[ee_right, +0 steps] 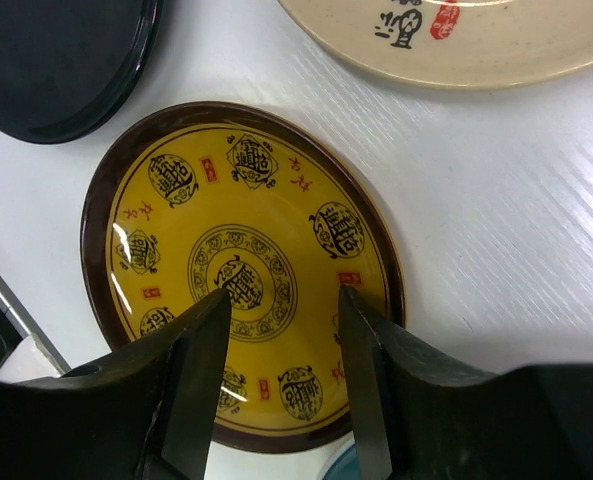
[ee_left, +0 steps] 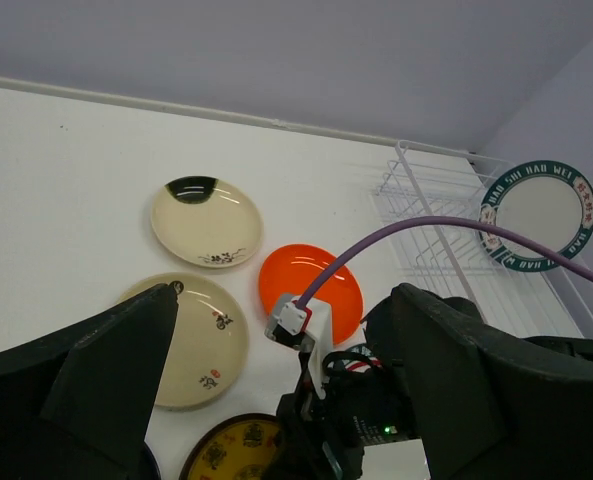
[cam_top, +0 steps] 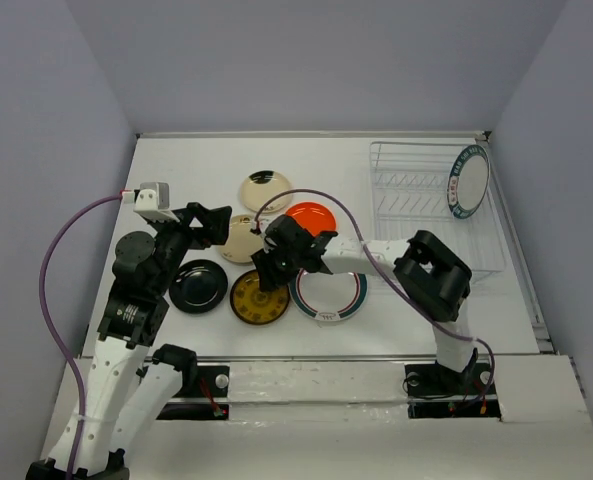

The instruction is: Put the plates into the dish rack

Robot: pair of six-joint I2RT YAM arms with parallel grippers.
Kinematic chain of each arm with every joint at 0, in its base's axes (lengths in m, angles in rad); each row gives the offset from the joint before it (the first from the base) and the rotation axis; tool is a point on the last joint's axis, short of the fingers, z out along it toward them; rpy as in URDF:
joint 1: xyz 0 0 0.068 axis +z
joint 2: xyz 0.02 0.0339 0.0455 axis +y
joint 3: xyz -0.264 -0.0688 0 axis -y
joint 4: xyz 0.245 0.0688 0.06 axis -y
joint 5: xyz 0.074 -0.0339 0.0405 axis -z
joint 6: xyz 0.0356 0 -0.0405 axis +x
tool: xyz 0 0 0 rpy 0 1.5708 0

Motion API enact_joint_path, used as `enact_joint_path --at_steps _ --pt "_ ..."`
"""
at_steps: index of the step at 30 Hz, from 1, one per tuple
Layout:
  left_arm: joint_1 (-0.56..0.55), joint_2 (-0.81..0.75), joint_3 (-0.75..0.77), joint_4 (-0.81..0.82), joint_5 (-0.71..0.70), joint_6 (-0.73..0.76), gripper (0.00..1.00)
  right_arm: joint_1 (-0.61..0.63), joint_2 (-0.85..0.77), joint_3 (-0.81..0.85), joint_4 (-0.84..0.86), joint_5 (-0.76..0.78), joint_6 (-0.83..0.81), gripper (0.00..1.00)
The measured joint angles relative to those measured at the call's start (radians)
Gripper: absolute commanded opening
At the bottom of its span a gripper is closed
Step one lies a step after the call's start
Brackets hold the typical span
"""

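The white table point(cam_top: 186, 170) carries one dish rack point(cam_top: 408, 185) at its far right, a rectangular basket of thin white wire with a row of tines. Two arms reach in from the near edge.

Seven small, round, glossy plates are in view. One teal-banded white plate point(cam_top: 468, 181) stands on edge at the rack's right end. The other six lie flat on the table, left of the rack:
- a second teal-banded plate point(cam_top: 329, 293)
- an amber-yellow plate point(cam_top: 259, 297) with a dark rim and printed characters
- a black plate point(cam_top: 198, 285)
- an orange-red plate point(cam_top: 309, 216)
- a far cream plate point(cam_top: 265, 190)
- a near cream plate point(cam_top: 241, 238)

The left gripper point(ee_left: 286, 290) is spread wide and holds nothing. It hangs by the near cream plate.

The right gripper point(ee_right: 281, 300) is about half spread, with its fingers over the amber-yellow plate's centre. The views do not show whether they touch it.
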Motion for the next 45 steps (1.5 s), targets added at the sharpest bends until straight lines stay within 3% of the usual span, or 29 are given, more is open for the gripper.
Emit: enact_joint_path --at_steps 10,22,25,26,32,34,36,37,41,45 --pt "0.0 0.0 0.0 0.002 0.002 0.0 0.99 -0.065 -0.109 -0.005 -0.016 0.018 -0.023 0.53" --pt "0.0 0.0 0.0 0.006 0.003 0.0 0.99 -0.092 0.03 0.037 -0.042 -0.051 -0.055 0.5" --pt "0.0 0.0 0.0 0.006 0.003 0.0 0.99 -0.092 0.03 0.042 -0.043 -0.081 -0.058 0.4" --pt "0.0 0.0 0.0 0.006 0.003 0.0 0.99 -0.092 0.031 0.042 -0.045 -0.091 -0.059 0.31" --pt "0.0 -0.002 0.0 0.006 0.003 0.0 0.99 -0.092 0.053 0.042 -0.045 -0.129 -0.054 0.15" --pt "0.0 -0.003 0.0 0.006 0.003 0.0 0.99 -0.092 0.061 0.042 -0.043 -0.141 -0.048 0.16" --pt "0.0 -0.005 0.0 0.006 0.003 0.0 0.99 -0.092 0.061 0.042 -0.042 -0.151 -0.047 0.29" --pt "0.0 -0.005 0.0 0.006 0.003 0.0 0.99 -0.092 0.061 0.042 -0.042 -0.155 -0.048 0.29" --pt "0.0 -0.005 0.0 0.006 0.003 0.0 0.99 -0.092 0.062 0.042 -0.043 -0.159 -0.048 0.07" --pt "0.0 -0.005 0.0 0.006 0.003 0.0 0.99 -0.092 0.06 0.042 -0.037 -0.167 -0.032 0.07"
